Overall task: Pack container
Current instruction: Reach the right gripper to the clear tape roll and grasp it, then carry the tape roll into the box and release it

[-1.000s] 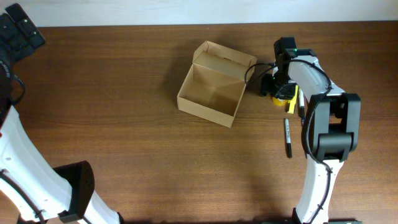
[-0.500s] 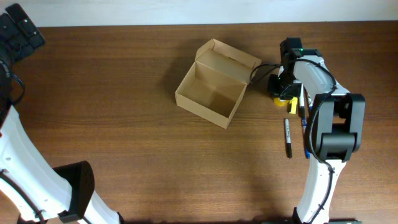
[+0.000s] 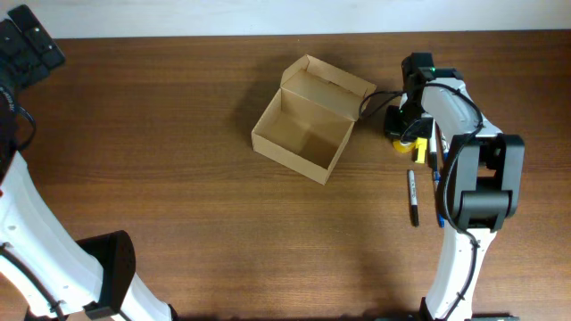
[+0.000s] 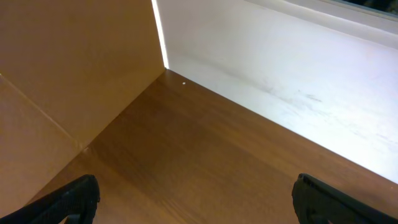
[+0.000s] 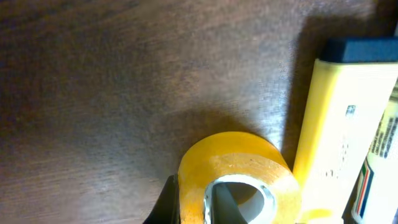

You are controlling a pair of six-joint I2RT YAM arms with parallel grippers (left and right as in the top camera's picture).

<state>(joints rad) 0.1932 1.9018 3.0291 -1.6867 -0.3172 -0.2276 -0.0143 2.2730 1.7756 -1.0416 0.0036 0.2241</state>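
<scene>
The box (image 3: 302, 132) sits open on the brown tabletop (image 3: 169, 187), just above the middle of the overhead frame and turned at an angle to the frame edges. Its flap lid (image 3: 326, 83) stands up along the upper right side.

To the right of the box, apart from it, lies a yellow tape roll (image 5: 239, 167). The right tool (image 5: 191, 200) is set narrow on this roll. In the wrist view one dark finger (image 5: 164, 200) sits against the outside of the roll's wall and the other shows inside the hole, so the wall is pinched between them. Just right of the roll, touching or nearly touching it, lies a yellow highlighter (image 5: 339, 124) with a dark blue cap. A white pen (image 5: 380, 146) lies along its far side at the frame's right edge. Lower in the overhead frame, a black marker (image 3: 413, 196) lies apart from the roll, pointing up and down the picture.

The left tool (image 4: 196, 190) is at the upper left corner of the overhead frame, well apart from the box. Its fingers are spread wide with only bare tabletop between them, and a tan panel and a white wall are ahead.
</scene>
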